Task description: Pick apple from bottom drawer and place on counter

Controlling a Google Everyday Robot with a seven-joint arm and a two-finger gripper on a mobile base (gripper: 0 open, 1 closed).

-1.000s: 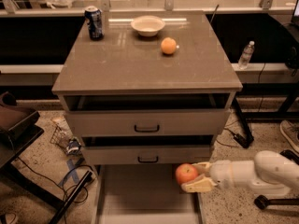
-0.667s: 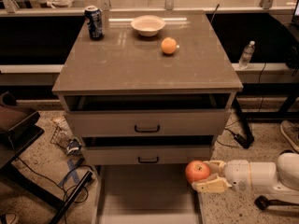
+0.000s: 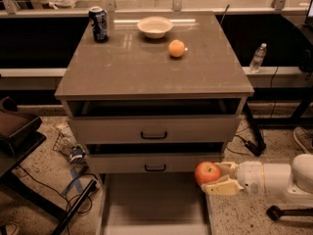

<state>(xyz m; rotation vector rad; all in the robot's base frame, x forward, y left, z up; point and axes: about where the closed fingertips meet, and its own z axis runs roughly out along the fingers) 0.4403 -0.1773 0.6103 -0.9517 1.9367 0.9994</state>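
Apple [image 3: 207, 173] is out of bottom drawer [image 3: 151, 204], clamped between fingers of gripper [image 3: 214, 177] just off drawer's right side, approx level w/ middle drawer front [image 3: 122, 164], i.e. pick done, lift to counter [image 3: 146, 67] and release remain; vs 1.0 s ago, apple sits slightly higher and further right
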